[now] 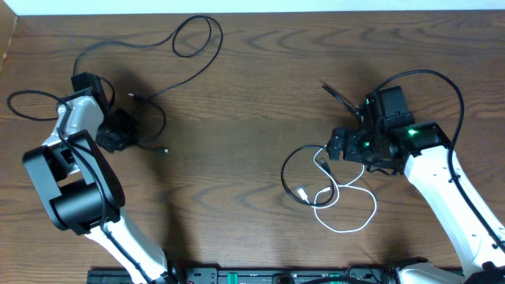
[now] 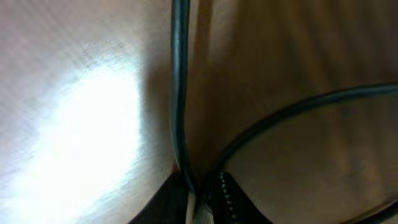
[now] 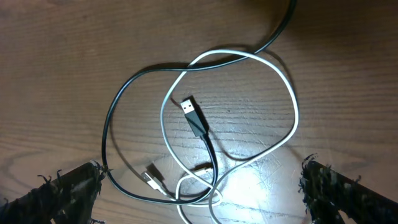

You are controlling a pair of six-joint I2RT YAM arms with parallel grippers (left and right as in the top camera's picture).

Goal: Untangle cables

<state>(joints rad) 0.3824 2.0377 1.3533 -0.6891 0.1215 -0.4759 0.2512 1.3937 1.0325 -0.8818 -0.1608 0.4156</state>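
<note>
Over on the left side of the bench point(image 1: 252, 87), your left end effector point(image 1: 118, 132) is pressed together on a long black cable point(image 1: 197, 35). Up close in the left wrist view the strand drops straight down into the pinch between the fingers point(image 2: 227, 198), with a second bit of the same black cord curving off to the right. That cable loops away toward the far edge of the bench. On the right, your right end effector point(image 3: 200, 168) is spread wide and holding nothing, hovering over the other two. The white cable point(image 3: 292, 112) and the second black cable point(image 3: 109, 130) lie there crossed over each other, with a black USB plug point(image 3: 194, 115) sitting inside the white loop.
</note>
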